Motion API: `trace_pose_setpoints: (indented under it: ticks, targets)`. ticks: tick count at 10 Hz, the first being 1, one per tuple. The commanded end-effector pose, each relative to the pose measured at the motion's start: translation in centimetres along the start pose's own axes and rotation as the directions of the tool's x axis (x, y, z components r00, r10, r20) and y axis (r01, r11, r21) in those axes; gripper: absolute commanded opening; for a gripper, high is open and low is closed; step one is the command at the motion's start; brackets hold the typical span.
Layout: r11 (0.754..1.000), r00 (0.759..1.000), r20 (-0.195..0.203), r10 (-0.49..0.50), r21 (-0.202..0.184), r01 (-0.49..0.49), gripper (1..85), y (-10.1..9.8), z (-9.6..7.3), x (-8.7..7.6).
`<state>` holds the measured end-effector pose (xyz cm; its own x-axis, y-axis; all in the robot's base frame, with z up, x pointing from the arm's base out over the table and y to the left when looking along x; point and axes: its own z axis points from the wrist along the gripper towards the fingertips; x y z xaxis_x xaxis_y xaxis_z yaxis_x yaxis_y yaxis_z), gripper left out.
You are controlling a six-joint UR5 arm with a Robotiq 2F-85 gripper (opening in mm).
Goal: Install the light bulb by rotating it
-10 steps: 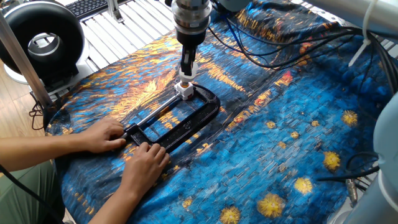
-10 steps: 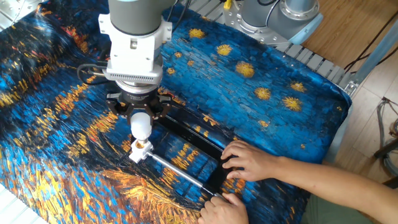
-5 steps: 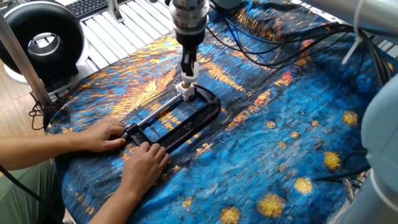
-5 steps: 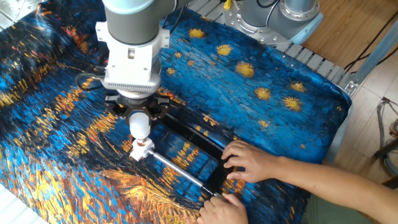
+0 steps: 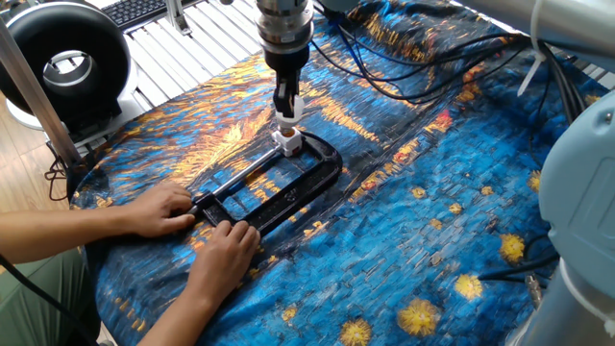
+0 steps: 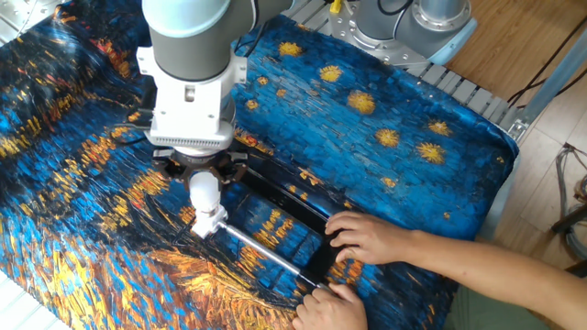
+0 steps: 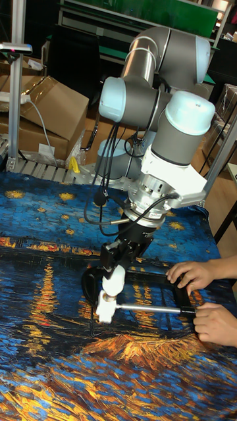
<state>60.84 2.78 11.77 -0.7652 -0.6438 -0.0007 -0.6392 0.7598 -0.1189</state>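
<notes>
Seating step: my gripper (image 6: 203, 179) is clamped on the small round frosted white light bulb (image 6: 204, 190), its neck at the white square socket block (image 6: 209, 223); next, twist it home.

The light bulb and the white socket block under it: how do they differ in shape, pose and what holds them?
The light bulb is rounded and hangs upright in the gripper; the socket block is squarish and sits at the end of the black frame, which a person's hands steady. The bulb is above, the block beneath, directly in line. Both are white.
</notes>
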Motion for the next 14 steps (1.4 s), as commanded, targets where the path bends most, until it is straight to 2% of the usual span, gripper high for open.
trace_pose_setpoints:
  ticks: [1, 5, 9, 10, 14]
  targets:
    - [1.0, 1.0, -0.009, 0.0, -0.006, 0.0, 1.0, -0.1, -0.4, 0.4]
    - [1.0, 1.0, 0.025, 0.003, -0.006, -0.003, 1.0, -0.1, 0.6, -0.8]
    - [1.0, 1.0, 0.03, 0.001, -0.01, 0.0, 1.0, 0.1, 0.2, -1.5]
    - [1.0, 0.999, 0.039, -0.006, -0.002, 0.006, 1.0, -0.1, 0.1, -1.7]
    - [1.0, 0.994, 0.11, 0.002, -0.012, 0.0, 1.0, 0.0, -0.2, -3.6]
